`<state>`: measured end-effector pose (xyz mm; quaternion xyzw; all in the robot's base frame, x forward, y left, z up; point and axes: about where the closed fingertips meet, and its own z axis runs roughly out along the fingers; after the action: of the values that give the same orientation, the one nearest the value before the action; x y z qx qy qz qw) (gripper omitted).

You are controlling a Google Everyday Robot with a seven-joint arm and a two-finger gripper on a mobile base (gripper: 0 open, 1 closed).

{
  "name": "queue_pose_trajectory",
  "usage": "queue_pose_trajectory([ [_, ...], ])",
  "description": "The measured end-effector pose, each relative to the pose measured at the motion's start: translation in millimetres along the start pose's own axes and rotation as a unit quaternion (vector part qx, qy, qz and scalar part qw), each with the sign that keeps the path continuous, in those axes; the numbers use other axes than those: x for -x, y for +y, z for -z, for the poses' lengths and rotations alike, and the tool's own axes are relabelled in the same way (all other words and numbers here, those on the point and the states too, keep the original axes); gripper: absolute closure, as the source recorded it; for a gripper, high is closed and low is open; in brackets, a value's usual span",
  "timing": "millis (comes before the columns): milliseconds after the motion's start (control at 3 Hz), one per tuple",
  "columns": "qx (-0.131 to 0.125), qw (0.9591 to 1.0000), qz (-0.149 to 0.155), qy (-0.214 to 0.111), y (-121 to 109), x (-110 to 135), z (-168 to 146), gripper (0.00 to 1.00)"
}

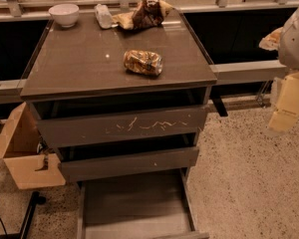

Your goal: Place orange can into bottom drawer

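**Q:** What is nearest?
**A:** The bottom drawer [134, 208], pulled open towards the viewer and showing a plain flat floor. Above it are two shut fronts: the middle front [129, 163], then a scratched front [124, 126] marked with pale lines.

**Q:** Where is the can?
**A:** The can [143, 62], orange-gold and mottled, lies on its side on the bench [70, 63], right of centre. It is not in the drawer.

**Q:** And the gripper?
**A:** The gripper [286, 108] hangs at the right edge, over the speckled floor. It is beside the bench and well apart from the can. Its jaws are released.

**Q:** What lies farther back?
**A:** Along the bench's far edge sit a brown bag [142, 14], a clear bottle [103, 15] just left of it, and a white bowl [64, 14] at the left corner.
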<state>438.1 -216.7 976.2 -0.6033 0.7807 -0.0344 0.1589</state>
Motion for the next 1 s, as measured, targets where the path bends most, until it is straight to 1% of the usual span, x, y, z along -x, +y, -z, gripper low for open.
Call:
queue_pose_trajectory([
  [333,0.000,1.0000,0.000,0.000,-0.2,0.4,-0.1,0.00],
  [667,-0.005,0.9999,0.008,-0.010,-9.0,16.1,-4.4,0.00],
  [1000,-0.006,0.9997,0.018,-0.018,-23.9,38.8,-11.9,0.00],
])
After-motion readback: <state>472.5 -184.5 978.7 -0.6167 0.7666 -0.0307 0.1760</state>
